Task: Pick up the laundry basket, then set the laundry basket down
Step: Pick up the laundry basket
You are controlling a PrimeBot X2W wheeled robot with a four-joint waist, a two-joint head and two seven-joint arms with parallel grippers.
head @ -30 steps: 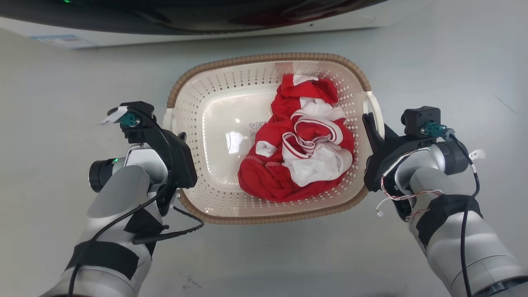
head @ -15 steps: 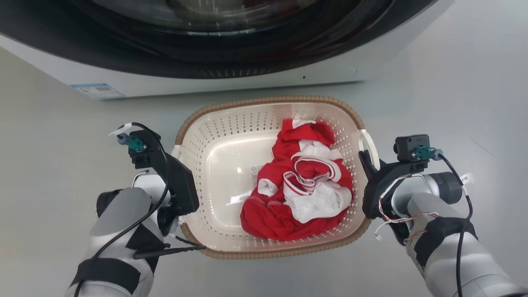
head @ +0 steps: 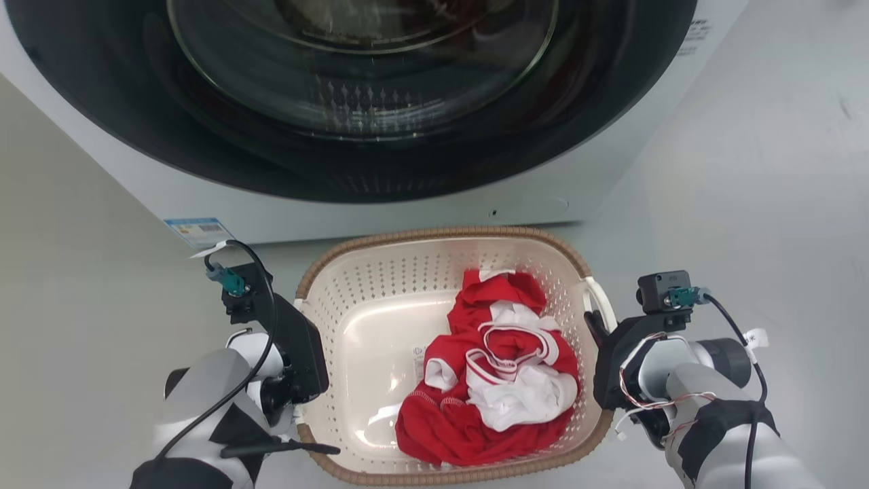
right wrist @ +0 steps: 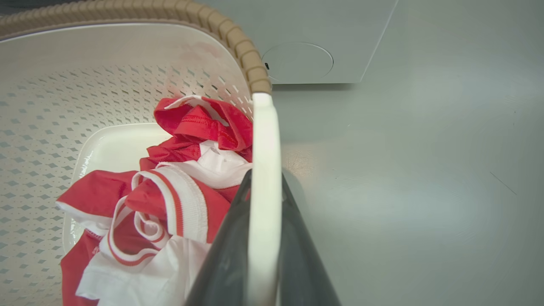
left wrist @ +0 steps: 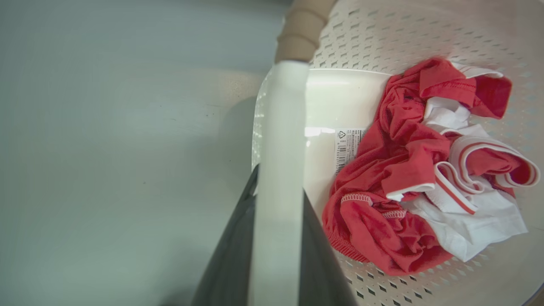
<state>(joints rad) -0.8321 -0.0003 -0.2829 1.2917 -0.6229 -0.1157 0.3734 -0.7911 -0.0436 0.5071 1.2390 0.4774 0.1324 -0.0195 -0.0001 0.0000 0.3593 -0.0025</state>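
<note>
The cream laundry basket (head: 434, 235) with its brown rim is in front of the washing machine and holds red and white clothes (head: 495, 370). My left gripper (head: 299, 319) is shut on the basket's left white handle (left wrist: 278, 170), which runs between its dark fingers (left wrist: 231, 255). My right gripper (head: 596, 324) is shut on the right handle (right wrist: 264, 170) in the same way. The basket (left wrist: 382, 34) looks level between the arms. Whether its bottom touches the floor, I cannot tell.
The white washing machine (head: 421, 210), its round dark glass door (head: 360, 61) closed, stands right behind the basket. Grey floor (head: 747, 170) lies to the left and right. In the right wrist view the machine's lower panel (right wrist: 297, 63) is near the basket's far corner.
The head view has swung upward, so much more of the washing machine shows and the basket sits lower in the picture. Both grippers stay shut on the handles.
</note>
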